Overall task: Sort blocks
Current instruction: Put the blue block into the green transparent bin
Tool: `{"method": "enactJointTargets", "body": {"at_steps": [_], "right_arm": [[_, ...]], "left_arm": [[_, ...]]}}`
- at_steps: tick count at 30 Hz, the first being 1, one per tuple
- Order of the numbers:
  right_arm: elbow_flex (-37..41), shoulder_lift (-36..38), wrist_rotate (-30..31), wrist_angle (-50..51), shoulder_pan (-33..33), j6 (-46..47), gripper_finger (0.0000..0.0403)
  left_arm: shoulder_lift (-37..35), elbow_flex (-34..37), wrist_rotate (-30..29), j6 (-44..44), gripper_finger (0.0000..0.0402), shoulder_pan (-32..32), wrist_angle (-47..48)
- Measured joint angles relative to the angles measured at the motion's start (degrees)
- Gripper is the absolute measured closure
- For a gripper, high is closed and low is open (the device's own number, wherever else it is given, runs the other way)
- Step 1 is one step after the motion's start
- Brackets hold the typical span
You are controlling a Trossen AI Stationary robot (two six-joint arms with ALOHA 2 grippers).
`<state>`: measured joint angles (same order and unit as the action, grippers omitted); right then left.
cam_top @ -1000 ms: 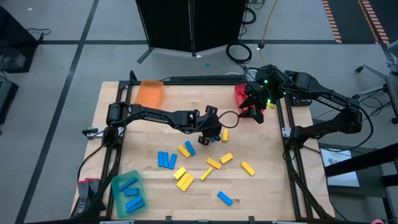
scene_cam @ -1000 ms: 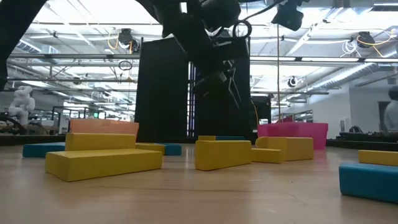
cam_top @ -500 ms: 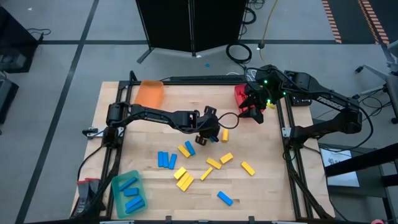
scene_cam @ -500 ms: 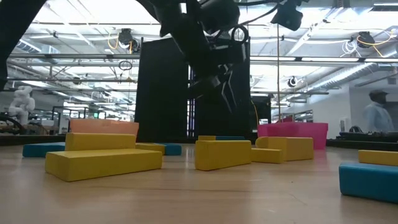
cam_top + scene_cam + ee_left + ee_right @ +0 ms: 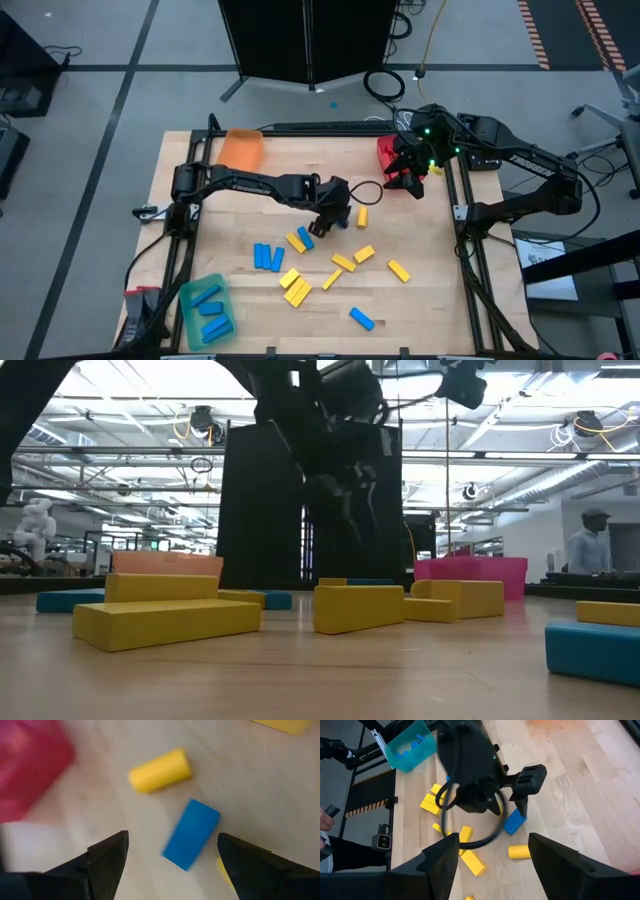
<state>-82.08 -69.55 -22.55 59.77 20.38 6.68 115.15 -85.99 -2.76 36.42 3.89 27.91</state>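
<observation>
A blue block lies flat on the wooden table. My left gripper hangs open above it, one finger on each side, touching nothing. The right wrist view shows the same block under the left gripper's fingers. A yellow block lies just beyond it. My left gripper stands mid-table. My right gripper waits open and bare above the red tray at the far right. Further blue blocks and yellow blocks lie scattered toward the near edge.
An orange tray stands at the far left. A teal tray holding blue blocks sits at the near left corner. A lone blue block and a yellow one lie near right. Dark frame rails border the table.
My left gripper has tipped further downward over the middle of the table and opened its fingers wider. The right arm has kept still.
</observation>
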Motion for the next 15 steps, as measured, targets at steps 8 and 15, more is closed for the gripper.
{"method": "enactJointTargets", "body": {"at_steps": [8,15], "right_arm": [[0.0,0.0,0.0,0.0,0.0,-0.3,0.0167],[0.0,0.0,0.0,0.0,0.0,-0.6,0.0167]], "left_arm": [[0.0,-4.6,6.9,9.1,0.0087,2.1,8.3],[0.0,-7.6,7.5,14.0,0.0087,2.1,8.5]]}}
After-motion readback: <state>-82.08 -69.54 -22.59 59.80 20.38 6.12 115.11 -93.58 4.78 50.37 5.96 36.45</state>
